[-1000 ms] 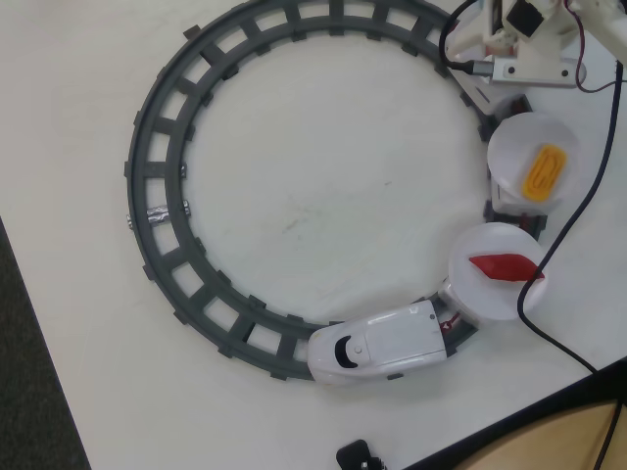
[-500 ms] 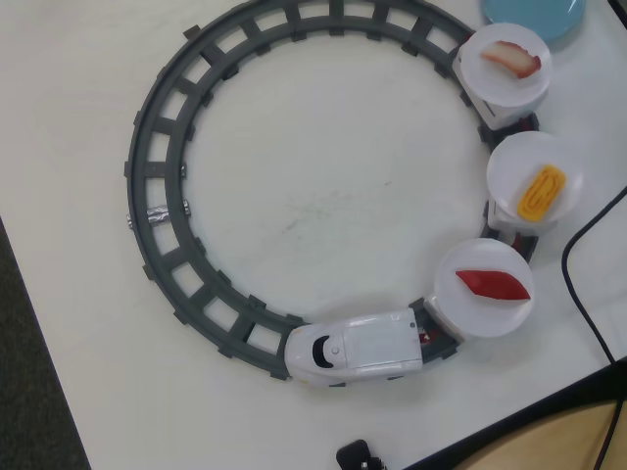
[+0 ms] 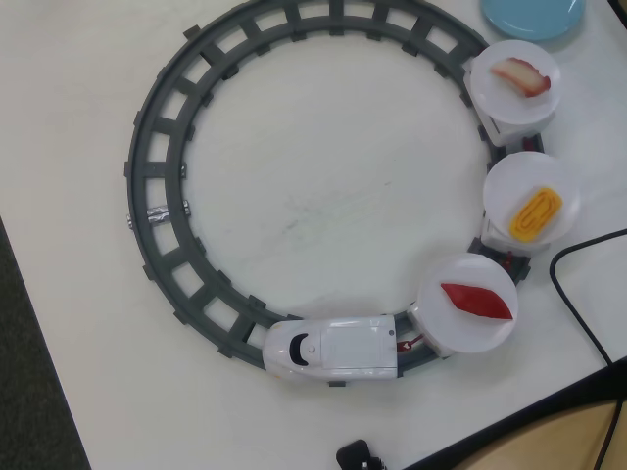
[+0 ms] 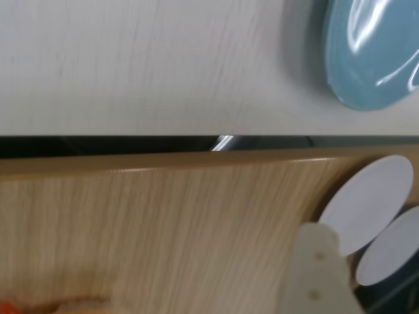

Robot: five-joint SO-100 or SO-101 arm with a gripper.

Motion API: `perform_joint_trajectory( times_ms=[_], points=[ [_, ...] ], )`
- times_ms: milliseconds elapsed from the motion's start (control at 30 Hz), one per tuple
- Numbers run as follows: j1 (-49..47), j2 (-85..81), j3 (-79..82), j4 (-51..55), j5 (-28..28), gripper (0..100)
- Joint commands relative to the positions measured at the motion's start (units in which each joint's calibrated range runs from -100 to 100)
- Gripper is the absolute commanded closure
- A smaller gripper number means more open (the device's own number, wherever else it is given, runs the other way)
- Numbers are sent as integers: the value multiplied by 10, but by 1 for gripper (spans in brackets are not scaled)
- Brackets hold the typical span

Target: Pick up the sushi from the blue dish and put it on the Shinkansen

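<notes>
A white table (image 3: 323, 206) carries a grey ring of toy track (image 3: 162, 147), and the blue dish (image 3: 534, 15) lies on it at the overhead view's top right corner; a black cable (image 3: 578, 294) curls over its right side. In the wrist view the dish (image 4: 373, 52) rests on the pale tabletop (image 4: 131, 59), well apart from the cream jaw at the bottom edge, past a wood-grain surface (image 4: 163, 222)

No arm or gripper is seen in the overhead view. In the wrist view, only a pale cream gripper finger (image 4: 319, 271) is shown, entering from the bottom edge toward the right and tapering upward to a rounded tip. Two small recesses, possibly screw holes, are visible on its face. The second finger is not shown, so the jaw opening cannot be determined.
</notes>
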Motion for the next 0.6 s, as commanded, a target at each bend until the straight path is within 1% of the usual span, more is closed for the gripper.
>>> perform_joint_trajectory(
  times_ms=[0,100,233,400,567],
  points=[
    [11,-180,250,-120,26,67],
    [9,-290,406,-167,43,67],
    [14,-429,557,-182,45,67],
    [47,-573,594,-106,36,68],
    [59,-548,588,-94,-31,68]
  ],
)
